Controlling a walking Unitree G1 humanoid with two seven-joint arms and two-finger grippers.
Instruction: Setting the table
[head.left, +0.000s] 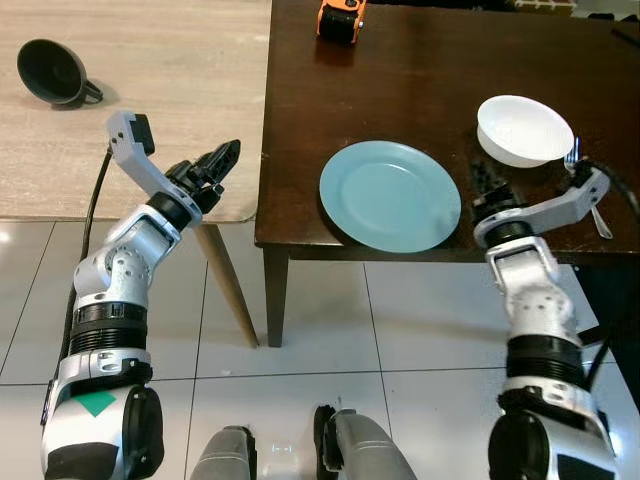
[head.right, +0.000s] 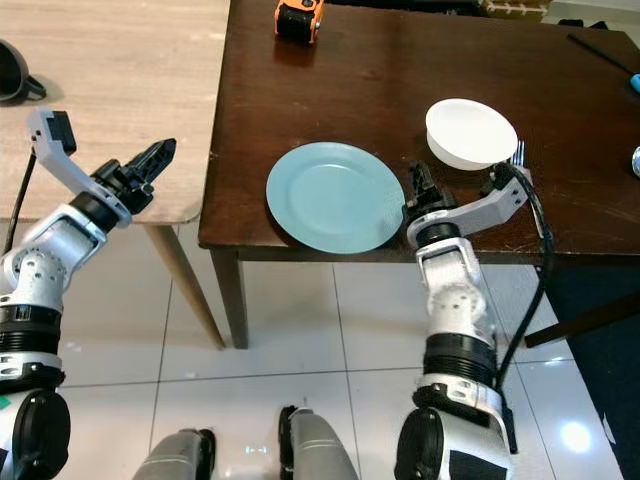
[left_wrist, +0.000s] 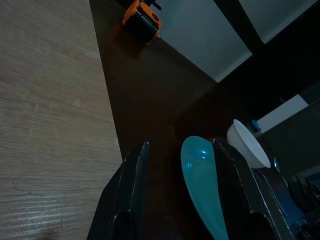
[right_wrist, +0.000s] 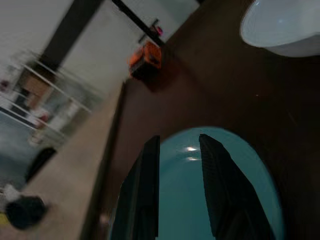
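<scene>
Place setting, dark tabletop (head.left: 400, 80):

1. Blue plate (head.left: 390, 195): flat near my edge of the tabletop, about 6 o'clock on it. I judge it laid there as the centre of the setting, within reach of a seated diner.
2. White bowl (head.left: 524, 130): at 2 o'clock from the plate, close but apart. Probably parked, since it is not on the plate.
3. Fork (head.left: 573, 155): tines showing just beside the bowl's rim at 4 o'clock from it; the handle runs under my right forearm, so its exact lie is unclear.
4. My right claw (head.right: 420, 183): just off the plate's 3 o'clock rim, low over the wood, fingers slightly apart, nothing between them. The wrist view looks across the plate.
5. My left claw (head.left: 218, 160): raised over the pale wooden tabletop (head.left: 150, 100) to the left, pointed toward the plate, fingers parted and empty.
6. Orange and black object (head.left: 340, 20): far edge, 12 o'clock; not tableware, I think.
7. Black funnel-like cup (head.left: 52, 72): tipped on the pale tabletop.

Room: glossy white floor tiles (head.left: 300, 380); shelving blurred in the right wrist view.
</scene>
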